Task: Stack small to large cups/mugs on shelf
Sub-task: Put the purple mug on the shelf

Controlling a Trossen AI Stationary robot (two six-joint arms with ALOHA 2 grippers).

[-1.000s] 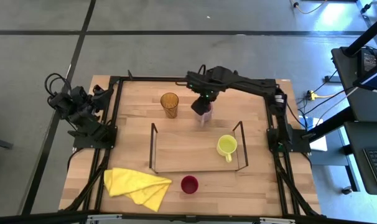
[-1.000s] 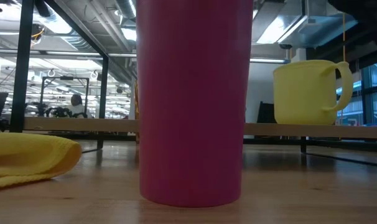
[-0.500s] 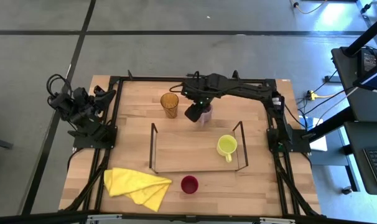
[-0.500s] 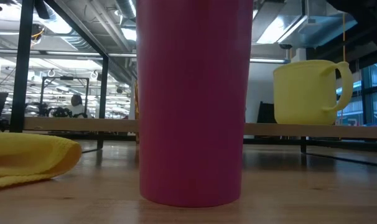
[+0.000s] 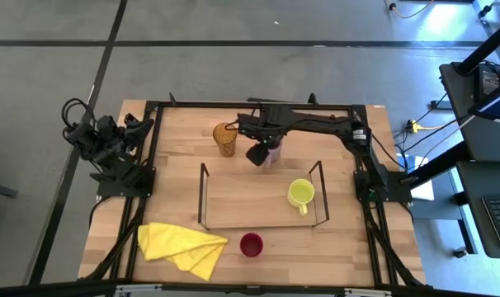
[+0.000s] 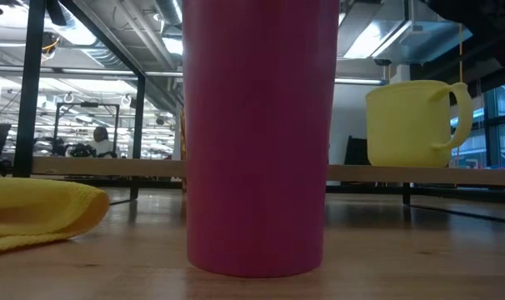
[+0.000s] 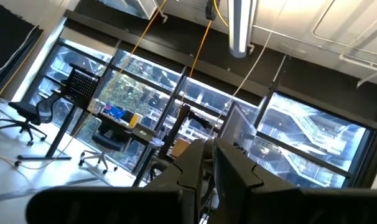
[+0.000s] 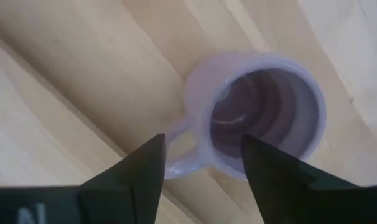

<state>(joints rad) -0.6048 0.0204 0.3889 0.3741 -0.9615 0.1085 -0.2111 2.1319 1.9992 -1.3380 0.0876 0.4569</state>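
Right hand [image 5: 257, 154] hangs above the lilac mug [image 5: 271, 153], which stands on the bench [image 5: 176, 144] just beyond the shelf's [image 5: 242, 202] far edge, at about 12 o'clock from the shelf's centre. In the right wrist view the hand [image 8: 201, 165] has its fingers about half open, straddling the mug's handle side; the lilac mug [image 8: 257, 115] is upright with its mouth open to the camera, and nothing is gripped. The placement suggests, in my judgement, an approach for a rim or handle pickup.

Amber tumbler [image 5: 225, 139] stands on the bench just beside the mug, at its 9 o'clock. Yellow-green mug [image 5: 300, 193] already sits on the shelf, toward the 3 o'clock end, handle pointing to 6 o'clock. Dark red cup [image 5: 251, 244] stands on the bench at 6 o'clock of the shelf, close to the low camera, with a yellow cloth [image 5: 182, 247] at its 9 o'clock.

Left hand [image 5: 143, 125] waits at the bench's 9 o'clock edge; its wrist view shows the fingers nearly closed, holding nothing.

Change from one second ago: the right hand has shifted from the mug's far side toward 6 o'clock and the arm has swung lower across the bench. All four vessels and the cloth are unmoved.
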